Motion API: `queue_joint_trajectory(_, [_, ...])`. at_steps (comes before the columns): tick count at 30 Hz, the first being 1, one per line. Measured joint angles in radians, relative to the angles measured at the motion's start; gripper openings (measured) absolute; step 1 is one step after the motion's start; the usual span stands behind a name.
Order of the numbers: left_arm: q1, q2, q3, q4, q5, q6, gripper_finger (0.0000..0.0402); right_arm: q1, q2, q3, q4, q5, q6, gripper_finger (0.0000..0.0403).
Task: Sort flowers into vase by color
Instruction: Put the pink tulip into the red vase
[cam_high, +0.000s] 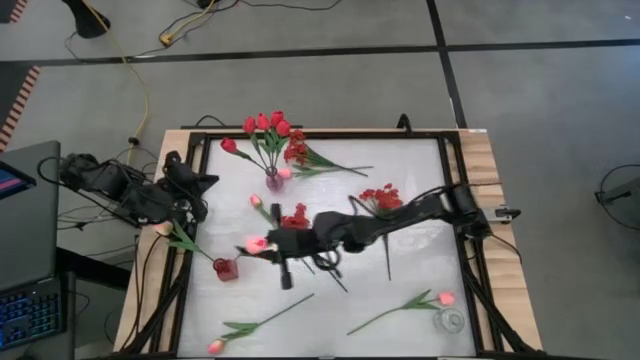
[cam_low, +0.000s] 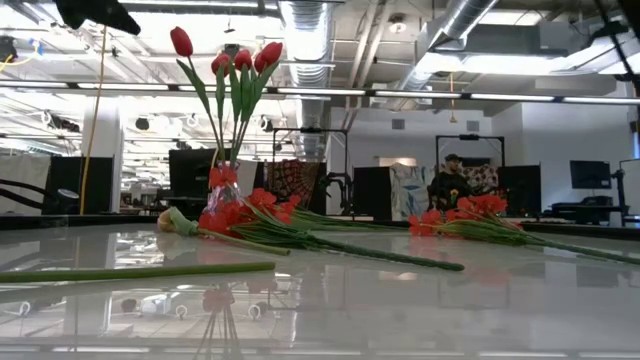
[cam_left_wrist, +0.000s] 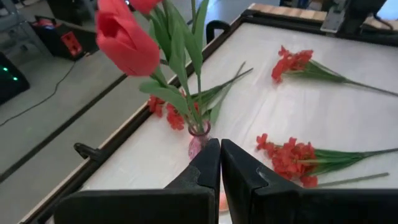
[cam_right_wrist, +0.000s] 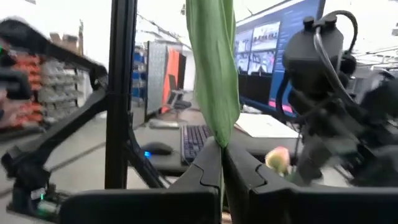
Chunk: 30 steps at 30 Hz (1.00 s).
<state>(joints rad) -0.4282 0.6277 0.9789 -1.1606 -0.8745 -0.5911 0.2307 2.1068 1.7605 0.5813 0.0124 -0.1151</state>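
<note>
My right gripper (cam_high: 266, 244) reaches across to the table's middle left, shut on a pink tulip (cam_high: 257, 243); its green leaf (cam_right_wrist: 214, 74) stands up between my fingers. A small red vase (cam_high: 226, 268) stands just near-left of it, a green stem (cam_high: 190, 243) slanting out of it. A vase (cam_high: 273, 181) of red tulips (cam_high: 265, 123) stands at the far middle. My left gripper (cam_left_wrist: 220, 144) is shut and empty at the left edge, pointing at that vase (cam_left_wrist: 198, 142). Other pink tulips (cam_high: 445, 298) and red sprays (cam_high: 380, 198) lie flat on the table. My right gripper pinches the pink tulip by its green leaf and stem (cam_right_wrist: 219, 140) between its two fingers. The fingers come about level from the table's right and lie across the stem. The flower is lifted clear of the table, its leaf above the fingers.
A clear vase (cam_high: 452, 320) stands at the near right corner. A pink tulip (cam_high: 215, 345) with a long stem lies along the near edge. Red sprays (cam_high: 297, 150) lie beside the tulip vase, and another (cam_high: 295, 217) lies just behind my right gripper. A black frame (cam_high: 190, 300) rims the table.
</note>
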Motion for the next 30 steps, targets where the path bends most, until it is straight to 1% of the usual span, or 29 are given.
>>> queue_joint_trajectory(5, [0.000,0.000,-0.016,-0.002,0.007,-0.008,0.0002,-0.023,0.097,0.144,-0.075,-0.023,0.014,0.0029])
queue_joint_trajectory(10, [0.000,0.000,-0.016,0.000,0.006,-0.003,0.0002,-0.038,0.158,0.211,-0.086,-0.042,0.063,0.0030])
queue_joint_trajectory(15, [0.000,0.000,-0.016,0.000,0.005,0.006,0.0002,-0.040,0.189,0.216,-0.074,-0.042,0.066,0.0029])
queue_joint_trajectory(30, [0.000,0.000,-0.016,0.000,0.005,0.005,0.0002,-0.058,0.221,0.216,-0.066,-0.044,0.115,0.0030])
